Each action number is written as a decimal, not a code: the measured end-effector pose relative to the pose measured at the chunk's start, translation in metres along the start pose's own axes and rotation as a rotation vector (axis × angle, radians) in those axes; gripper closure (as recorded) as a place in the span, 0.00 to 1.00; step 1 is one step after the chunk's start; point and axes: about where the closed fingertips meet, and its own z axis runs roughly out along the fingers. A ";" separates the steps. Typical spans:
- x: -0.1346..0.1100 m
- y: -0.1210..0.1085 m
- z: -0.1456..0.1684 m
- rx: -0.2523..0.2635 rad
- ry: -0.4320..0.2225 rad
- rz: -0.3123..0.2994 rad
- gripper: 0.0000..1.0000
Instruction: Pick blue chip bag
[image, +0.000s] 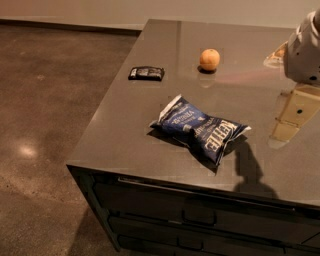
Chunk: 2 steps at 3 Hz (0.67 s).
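Note:
The blue chip bag (200, 128) lies crumpled near the front of the dark counter (125, 115). It is navy foil with white lettering and pale crimped ends. My gripper (289, 125) hangs at the right edge of the view, pale beige below a white wrist (304, 50). It is to the right of the bag, apart from it and holding nothing. Its shadow (250, 172) falls on the counter just right of the bag's front end.
A small flat black packet (146, 73) lies at the back left of the counter. A round orange fruit (209, 59) sits behind the bag. The counter's front edge and left edge drop to drawers (200, 220) and a brown floor (45, 100).

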 end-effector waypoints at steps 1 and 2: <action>0.000 0.000 0.000 0.000 0.000 0.000 0.00; -0.005 -0.004 0.009 -0.011 -0.014 0.015 0.00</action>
